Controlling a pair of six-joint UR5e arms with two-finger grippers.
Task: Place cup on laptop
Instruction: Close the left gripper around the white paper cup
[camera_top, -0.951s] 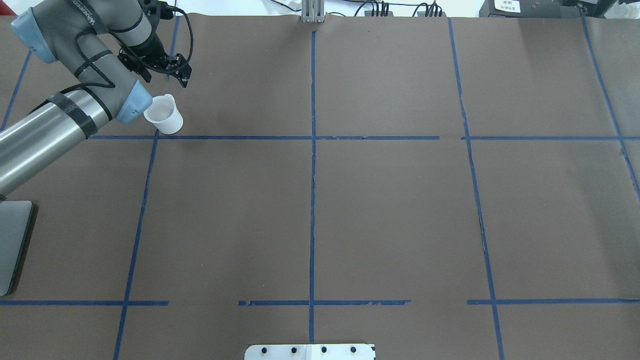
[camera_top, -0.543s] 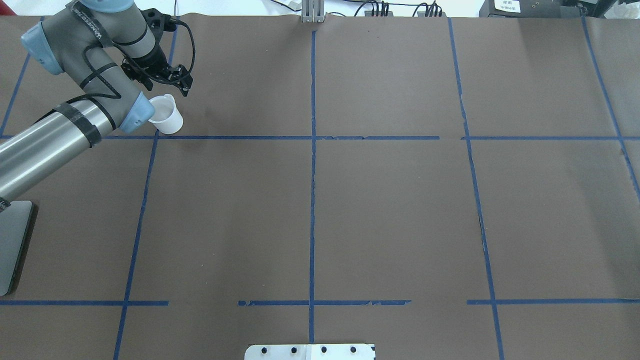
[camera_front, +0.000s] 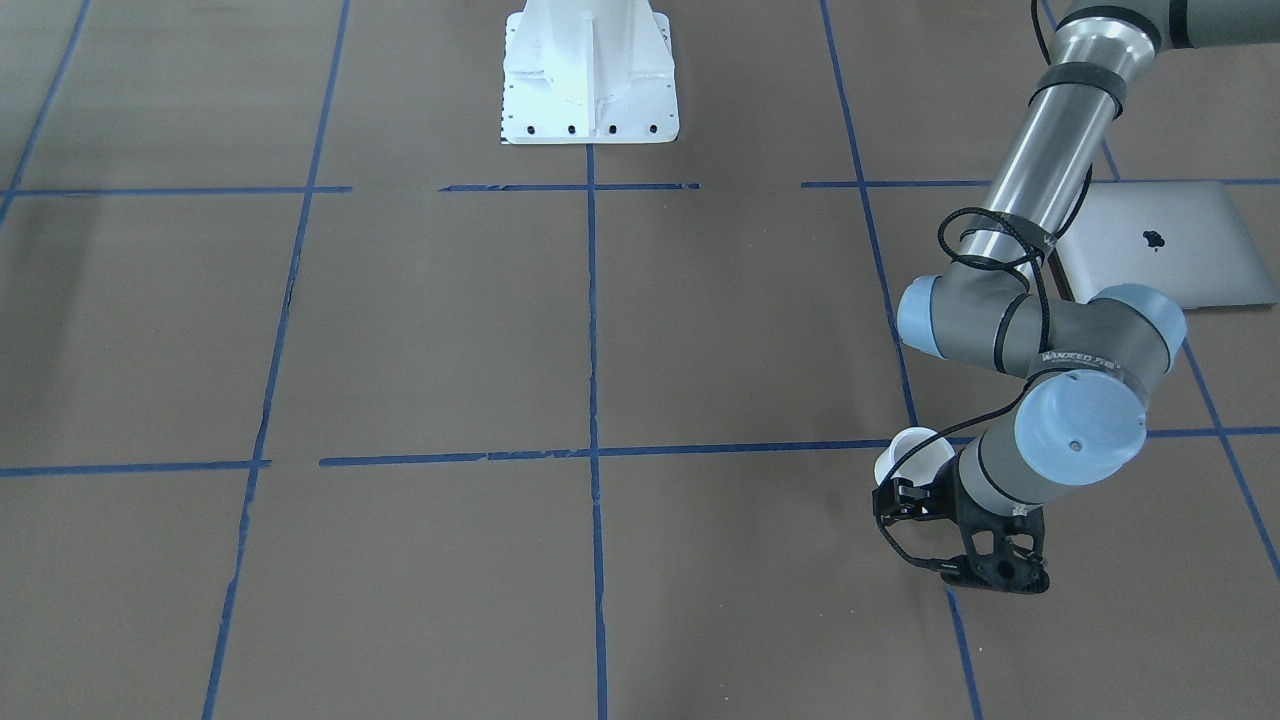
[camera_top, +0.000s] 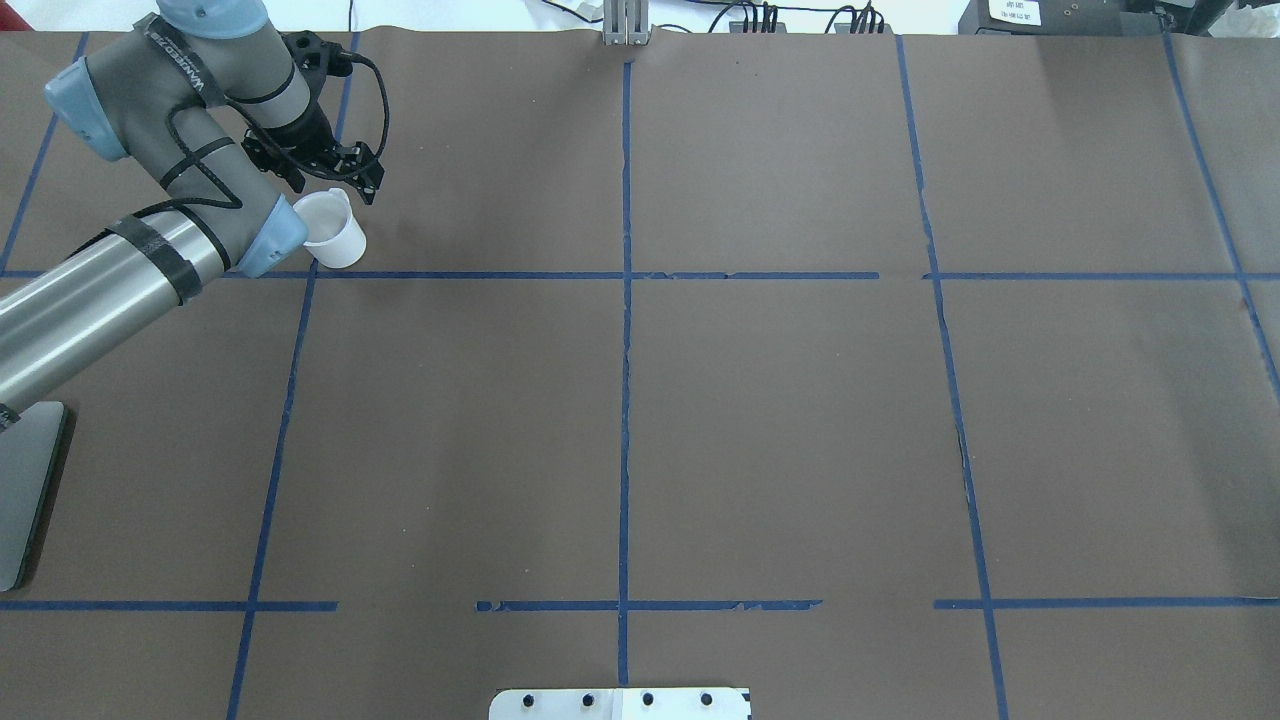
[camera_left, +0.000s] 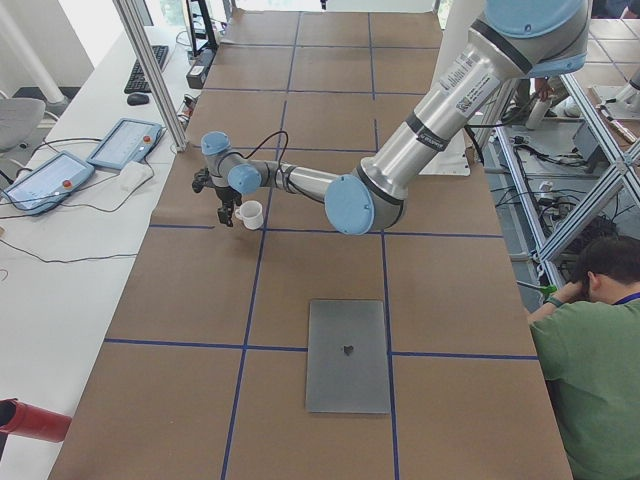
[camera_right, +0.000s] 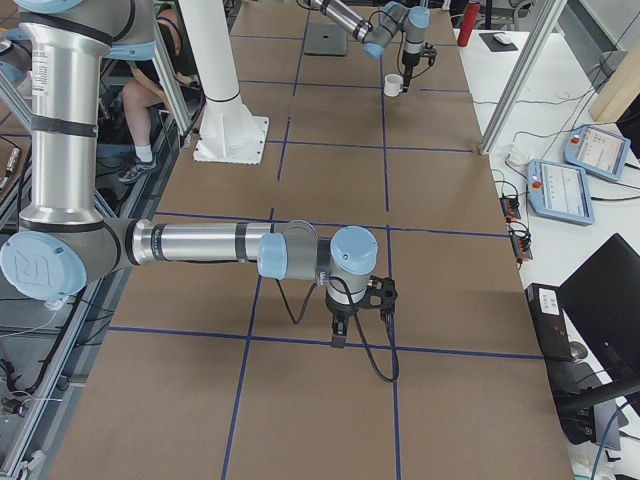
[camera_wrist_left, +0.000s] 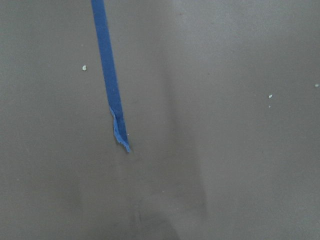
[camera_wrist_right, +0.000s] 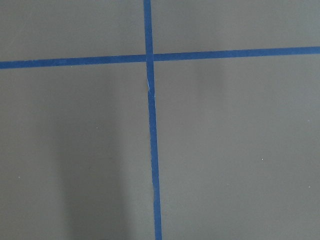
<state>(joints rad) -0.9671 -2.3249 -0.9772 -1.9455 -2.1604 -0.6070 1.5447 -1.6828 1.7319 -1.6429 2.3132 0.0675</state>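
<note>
The white cup (camera_top: 333, 231) stands upright on the brown table, far left, just beyond a blue tape line; it also shows in the front view (camera_front: 912, 452) and the left side view (camera_left: 249, 213). My left gripper (camera_top: 338, 183) points down just beyond the cup, at its handle side, jaws open and empty. The silver laptop (camera_front: 1170, 250) lies closed and flat nearer the robot, partly behind my left arm; only its edge shows in the overhead view (camera_top: 22, 480). My right gripper (camera_right: 345, 322) hovers over bare table far from both; I cannot tell whether it is open or shut.
The white robot base plate (camera_front: 588, 70) sits at the table's middle near edge. A metal post (camera_left: 152, 70) stands at the middle of the far edge. A person (camera_left: 590, 340) sits beside the table. Blue tape lines grid the brown cover.
My left gripper has moved closer to the cup. The cup has not moved.
</note>
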